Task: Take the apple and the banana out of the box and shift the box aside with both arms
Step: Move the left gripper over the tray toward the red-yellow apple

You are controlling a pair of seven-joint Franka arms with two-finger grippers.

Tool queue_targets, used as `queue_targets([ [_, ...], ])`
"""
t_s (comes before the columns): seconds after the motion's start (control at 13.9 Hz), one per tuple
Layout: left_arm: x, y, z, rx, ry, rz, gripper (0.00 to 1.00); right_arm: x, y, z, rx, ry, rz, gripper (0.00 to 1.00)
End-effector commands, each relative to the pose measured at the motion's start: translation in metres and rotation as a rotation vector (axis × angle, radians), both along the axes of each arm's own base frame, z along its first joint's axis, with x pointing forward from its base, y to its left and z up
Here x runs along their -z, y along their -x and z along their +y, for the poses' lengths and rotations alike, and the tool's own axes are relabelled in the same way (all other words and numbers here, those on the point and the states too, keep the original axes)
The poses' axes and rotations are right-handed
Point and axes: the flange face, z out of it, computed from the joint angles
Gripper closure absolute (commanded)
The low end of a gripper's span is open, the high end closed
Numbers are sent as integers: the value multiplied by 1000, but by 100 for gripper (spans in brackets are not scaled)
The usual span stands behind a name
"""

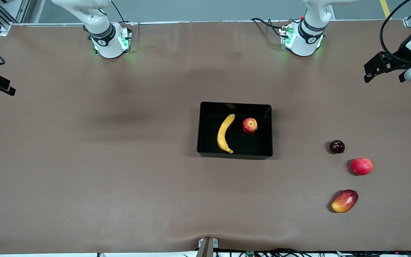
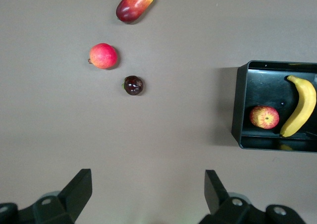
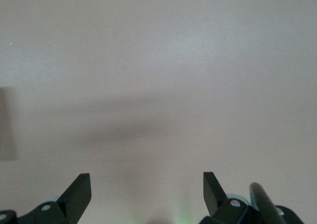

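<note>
Black box (image 1: 205,130) sitting mid-table, holding the banana (image 1: 224,133) and, at its 3 o'clock, the flecked apple (image 1: 249,125), apart from it. Toward the left arm's end: dark plum (image 1: 336,146), plain red fruit (image 1: 361,166), mango (image 1: 344,201), the mango lying nearest the front camera. Left gripper (image 2: 146,196) hanging high over bare table, fingers spread wide, gripping nothing; its wrist view is catching all three loose fruits and the box. Right gripper (image 3: 146,194) likewise wide apart and empty; its wrist view is showing only table (image 3: 158,60). Front view is showing both grippers' fingers.
</note>
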Motion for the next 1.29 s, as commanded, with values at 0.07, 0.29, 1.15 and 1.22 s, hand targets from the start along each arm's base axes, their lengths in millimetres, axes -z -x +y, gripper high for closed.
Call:
queue_targets([
  [0.07,-11,5,2,9,19,9,0,-7,2,-1,-2,-11,-13,0],
  [0.29,-13,-3,2,1,22,3,0,-7,2,-1,-2,-11,-15,0],
  [1.15,140,-65,-188,72,-3,58,0,-7,3,-2,1,-13,-13,0],
  [1.22,163,-63,-214,64,-16,56,0,-6,2,-2,1,-13,-12,0],
])
